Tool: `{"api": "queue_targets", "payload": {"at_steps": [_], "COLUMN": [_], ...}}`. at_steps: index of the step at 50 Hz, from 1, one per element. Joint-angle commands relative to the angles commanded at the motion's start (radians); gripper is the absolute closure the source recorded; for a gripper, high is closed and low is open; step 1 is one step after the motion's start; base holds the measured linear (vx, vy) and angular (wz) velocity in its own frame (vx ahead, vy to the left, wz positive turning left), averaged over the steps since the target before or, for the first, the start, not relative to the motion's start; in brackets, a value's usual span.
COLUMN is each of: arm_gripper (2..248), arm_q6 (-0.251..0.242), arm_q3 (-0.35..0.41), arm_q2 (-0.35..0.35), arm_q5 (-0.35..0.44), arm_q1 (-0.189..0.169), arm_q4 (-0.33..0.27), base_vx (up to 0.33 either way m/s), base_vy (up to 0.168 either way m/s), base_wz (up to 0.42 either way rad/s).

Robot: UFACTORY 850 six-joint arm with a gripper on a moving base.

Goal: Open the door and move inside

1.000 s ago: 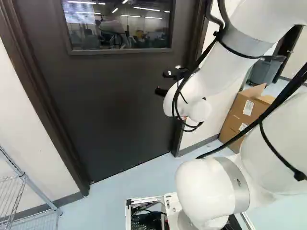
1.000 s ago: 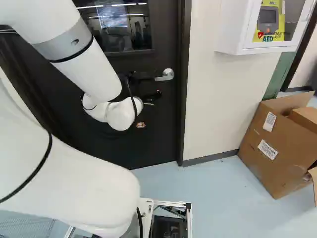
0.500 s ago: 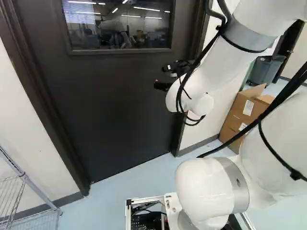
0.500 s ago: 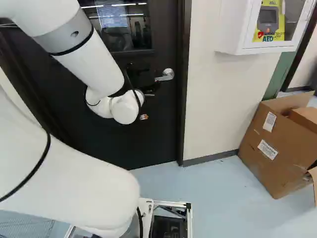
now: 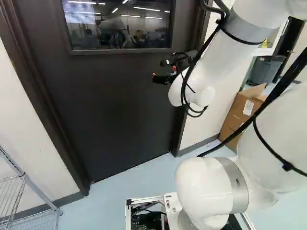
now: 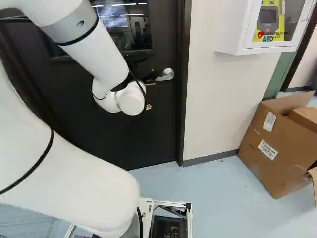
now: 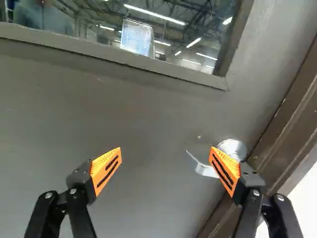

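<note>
1. Door [image 5: 110, 110] stands shut in its dark frame [image 7: 280, 141], straight ahead of your arm [image 5: 218, 60].
2. Your gripper [image 5: 159, 68] is up near the door's handle side, below the level of the window [image 5: 120, 24]; in the right base view your arm's wrist hides most of it.
3. From the wrist view, you have the gripper [image 7: 166, 158] spread wide, nothing held, with a broad gap between the orange pads [image 7: 106, 169].
4. You find the silver handle [image 6: 166, 75] at the door's edge next to the frame, lower than the window. In the wrist view it lies ahead of the finger nearer the frame, which covers part of it; its lever pokes out past that pad toward the gap. You can't tell whether finger and handle touch.
5. Look through the wrist view and you also get the window's lower edge, with ceiling lights showing in the glass.
6. Beside the frame you have a pale wall [image 6: 213, 109], carrying a white cabinet [image 6: 233, 34] with a yellow-backed device [image 6: 269, 22] in it.
7. Below that cabinet, an open cardboard box [image 6: 262, 153] sits on the floor [image 6: 213, 186].
8. At the left of the left base view you see a wire rack [image 5: 29, 184].
</note>
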Motion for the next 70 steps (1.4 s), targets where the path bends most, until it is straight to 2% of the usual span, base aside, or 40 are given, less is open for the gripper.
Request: {"api": "queue_targets", "payload": {"at_steps": [13, 52, 70], "arm_gripper": [3, 3, 3], "arm_q6": [0.000, 0.000, 0.000], "arm_q3": [-0.055, -0.159, -0.158], "arm_q2": [-0.042, -0.228, -0.270], "arm_q5": [0.014, 0.014, 0.014], "arm_q1": [-0.019, -0.033, -0.033], "arm_q4": [-0.046, -0.048, -0.048], "base_vx": [0.000, 0.000, 0.000], "base_vy": [0.000, 0.000, 0.000], "base_wz": [0.000, 0.000, 0.000]}}
